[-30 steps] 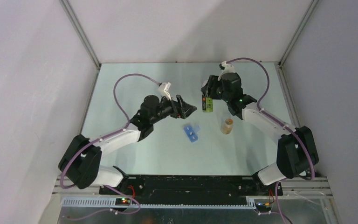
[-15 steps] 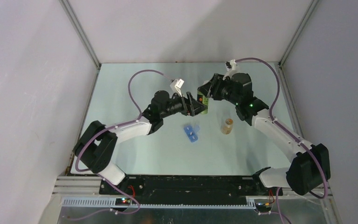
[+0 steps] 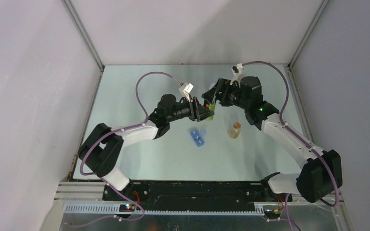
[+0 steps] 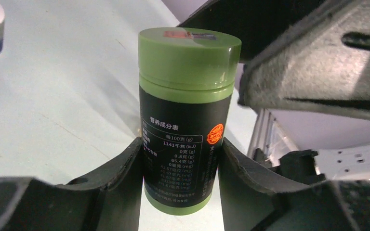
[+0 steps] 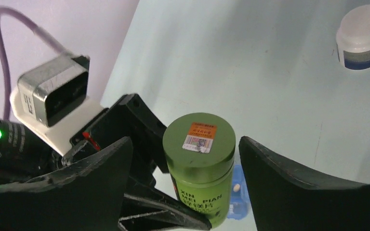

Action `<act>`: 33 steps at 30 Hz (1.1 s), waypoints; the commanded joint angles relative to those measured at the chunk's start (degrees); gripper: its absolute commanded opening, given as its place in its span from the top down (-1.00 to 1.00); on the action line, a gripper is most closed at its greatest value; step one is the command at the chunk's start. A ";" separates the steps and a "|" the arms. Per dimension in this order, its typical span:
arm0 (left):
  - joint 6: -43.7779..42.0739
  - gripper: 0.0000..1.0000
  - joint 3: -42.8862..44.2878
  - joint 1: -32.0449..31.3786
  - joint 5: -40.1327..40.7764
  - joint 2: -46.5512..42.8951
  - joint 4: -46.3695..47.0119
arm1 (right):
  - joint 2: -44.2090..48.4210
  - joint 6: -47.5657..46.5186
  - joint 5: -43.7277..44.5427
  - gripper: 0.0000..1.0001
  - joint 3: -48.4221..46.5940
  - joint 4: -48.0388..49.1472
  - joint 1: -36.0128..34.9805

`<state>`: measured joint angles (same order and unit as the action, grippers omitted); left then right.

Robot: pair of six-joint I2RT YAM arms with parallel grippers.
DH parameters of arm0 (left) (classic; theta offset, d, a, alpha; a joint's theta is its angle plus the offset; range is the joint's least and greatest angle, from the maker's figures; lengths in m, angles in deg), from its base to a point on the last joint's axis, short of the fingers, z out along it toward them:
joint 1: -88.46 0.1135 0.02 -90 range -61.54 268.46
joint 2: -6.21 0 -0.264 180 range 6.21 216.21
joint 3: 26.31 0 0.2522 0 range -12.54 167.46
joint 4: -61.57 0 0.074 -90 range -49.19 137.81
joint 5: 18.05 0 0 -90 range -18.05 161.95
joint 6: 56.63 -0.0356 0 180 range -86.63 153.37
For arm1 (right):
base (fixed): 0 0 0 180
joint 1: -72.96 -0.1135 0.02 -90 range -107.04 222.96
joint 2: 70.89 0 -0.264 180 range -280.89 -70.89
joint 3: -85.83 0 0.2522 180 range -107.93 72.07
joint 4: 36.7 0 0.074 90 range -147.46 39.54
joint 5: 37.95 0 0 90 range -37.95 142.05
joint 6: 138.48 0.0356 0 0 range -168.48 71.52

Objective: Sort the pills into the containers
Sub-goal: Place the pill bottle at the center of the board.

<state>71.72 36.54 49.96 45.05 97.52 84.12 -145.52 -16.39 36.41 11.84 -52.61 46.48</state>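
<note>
We judge green bottle (image 4: 185,120) rigid, smooth-labelled, likely light, slippery. Left gripper (image 4: 180,161) jaws clamp lower body. Right gripper (image 5: 184,144) jaws gape beside cap (image 5: 199,126), not touching. We favour mid-body hold.

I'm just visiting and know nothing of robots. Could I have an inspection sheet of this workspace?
Surface: pale green table, no spills seen.
Job's things: green bottle held off the table; blue pill box and amber bottle on it; white bottle stands apart.
Clutter: nothing seen.
Tools: left tool shut on the green bottle's body; right tool open, fingers beside the cap, not touching.
Cables: purple cables arch over the table.
Surroundings: plain grey walls.
</note>
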 commanded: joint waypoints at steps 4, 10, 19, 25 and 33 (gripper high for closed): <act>-13.87 0.89 0.55 -0.28 -1.95 -5.19 -4.67 | 0.15 -8.78 -8.06 -0.78 -5.92 -11.61 0.46; -19.50 0.83 0.23 -0.58 -1.12 -7.93 -8.45 | -0.77 -10.33 -11.40 -0.40 -7.43 -15.06 0.81; -23.67 0.72 1.35 -1.36 -4.41 -9.42 -12.45 | -4.47 -10.65 -16.92 -0.14 -9.74 -15.55 0.84; -23.07 -0.66 0.33 -1.37 -0.03 -11.25 -13.10 | -4.04 -10.09 -9.03 0.29 -9.71 -17.98 0.99; -19.16 -0.99 -5.83 -1.37 16.07 -16.49 -10.50 | -0.12 -12.95 21.27 0.30 1.49 -4.72 1.00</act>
<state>50.43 34.31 48.82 51.04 85.01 70.00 -148.78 -27.10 38.99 7.87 -67.45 47.31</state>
